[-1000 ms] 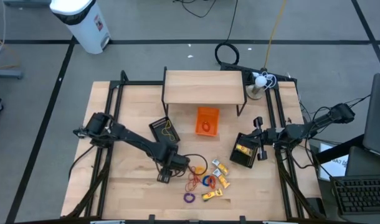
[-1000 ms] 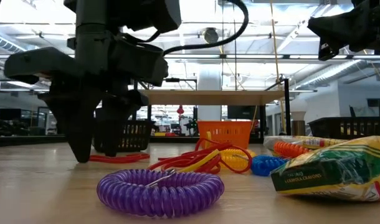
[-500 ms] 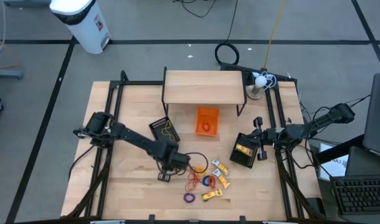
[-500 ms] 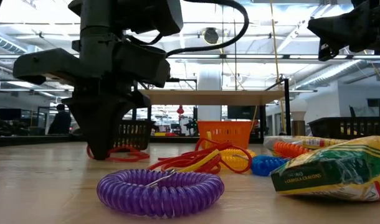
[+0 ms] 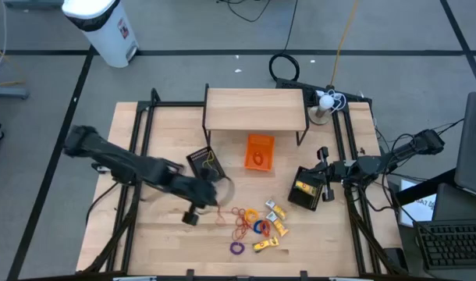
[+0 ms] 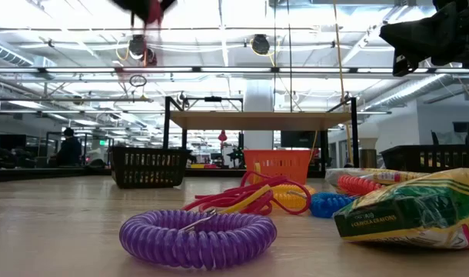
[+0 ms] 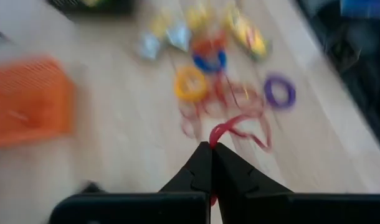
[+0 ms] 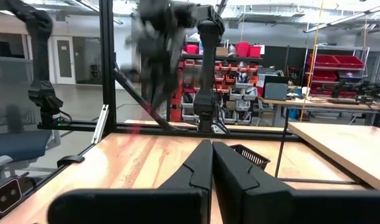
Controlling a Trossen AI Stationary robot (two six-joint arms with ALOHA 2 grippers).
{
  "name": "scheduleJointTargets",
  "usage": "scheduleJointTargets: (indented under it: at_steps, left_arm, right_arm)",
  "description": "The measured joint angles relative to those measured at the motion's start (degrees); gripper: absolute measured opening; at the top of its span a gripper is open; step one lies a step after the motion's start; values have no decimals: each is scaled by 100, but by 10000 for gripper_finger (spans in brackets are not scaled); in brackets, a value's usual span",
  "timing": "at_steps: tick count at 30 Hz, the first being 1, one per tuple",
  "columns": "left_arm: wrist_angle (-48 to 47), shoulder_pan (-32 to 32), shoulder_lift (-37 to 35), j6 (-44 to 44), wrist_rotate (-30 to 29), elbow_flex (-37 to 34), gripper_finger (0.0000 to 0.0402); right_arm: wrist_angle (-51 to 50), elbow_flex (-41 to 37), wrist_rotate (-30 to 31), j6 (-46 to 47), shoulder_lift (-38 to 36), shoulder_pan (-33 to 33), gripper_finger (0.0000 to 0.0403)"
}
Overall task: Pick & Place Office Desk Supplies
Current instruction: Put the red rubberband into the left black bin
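Note:
My left gripper (image 7: 212, 147) is shut on a thin red rubber band (image 7: 232, 128) and hangs high over the table left of the supplies; its place in the high view is (image 5: 212, 204). Only its tip and the red band (image 6: 151, 12) show at the low view's top edge. On the wood lie more red rubber bands (image 5: 241, 226), a yellow ring (image 5: 251, 212), a blue ring (image 5: 261, 227), a purple coil ring (image 6: 197, 238) and yellow-and-white pieces (image 5: 275, 222). At the table's right my right gripper (image 8: 211, 144) waits shut, holding nothing. My left gripper pinches the red rubber band between its two fingertips, at one end of the band's loop (image 7: 213, 138). The fingers come from above, slanting down. The band trails slack from the tips, lifted off the table.
An orange basket (image 5: 259, 151) and a black basket (image 5: 204, 163) stand before a wooden shelf (image 5: 256, 108) at the far side. Another black basket with yellow packets (image 5: 304, 190) sits under the right arm. A green-and-yellow crayon box (image 6: 415, 211) lies near the front.
My left gripper has shut on the red rubber band at the table, then risen fast and drawn back a little toward the table's left edge. The band has come off the wood with it. The other supplies have stayed in place.

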Motion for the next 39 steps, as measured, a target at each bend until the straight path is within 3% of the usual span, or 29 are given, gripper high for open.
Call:
scheduleJointTargets:
  at_steps: [10, 20, 28, 39]
  left_arm:
    - [722, -124, -2961, -838, -1416, -1855, 2]
    - [2097, -118, -5448, -1175, -2064, -4228, 2]
    - [2605, -116, -6545, -1006, -2169, -5260, 2]
    - [2520, -114, -7208, -859, -2436, -5461, 1]
  right_arm:
    - [-53, -1, 0, 4, -1, 1, 4]
    - [-46, 0, 4, 52, -1, 0, 4]
    - [-44, 1, 9, 54, -1, 0, 4]
    - [-52, -1, 11, 56, 0, 1, 4]
